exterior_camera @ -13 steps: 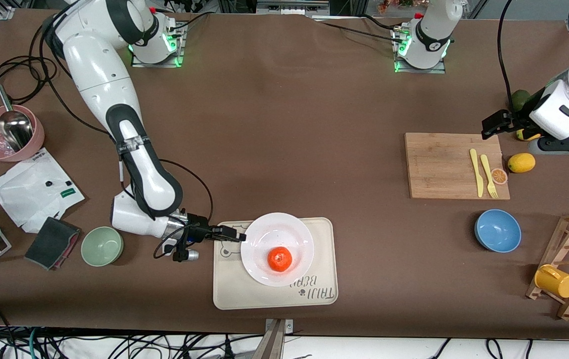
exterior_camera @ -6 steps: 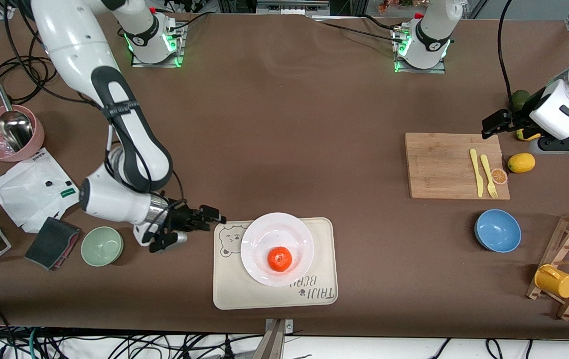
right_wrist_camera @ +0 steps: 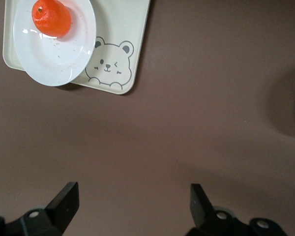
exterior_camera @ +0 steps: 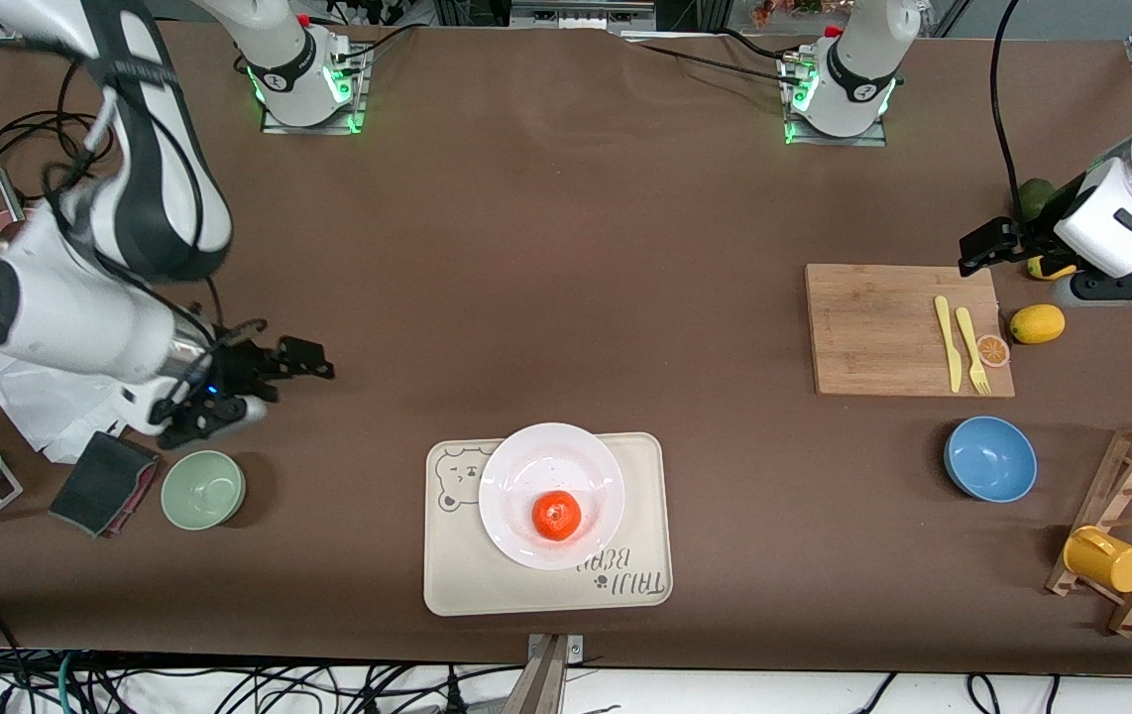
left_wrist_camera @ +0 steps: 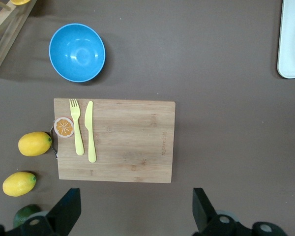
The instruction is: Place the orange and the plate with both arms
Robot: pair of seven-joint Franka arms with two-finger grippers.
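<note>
Front view: the right gripper (exterior_camera: 303, 359) hangs spread and empty over bare table beside the green bowl (exterior_camera: 203, 489). The orange (exterior_camera: 556, 516) sits on the white plate (exterior_camera: 536, 466), on the bear tray (exterior_camera: 447, 580). The left gripper (exterior_camera: 972, 250) waits, released, above the cutting board (exterior_camera: 873, 337).

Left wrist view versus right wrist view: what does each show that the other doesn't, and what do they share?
Only the left wrist view: the blue bowl, the cutting board with yellow fork, knife and orange slice, two lemons. Only the right wrist view: the orange on the plate. Shared: a part of the bear-printed tray and the brown table.
</note>
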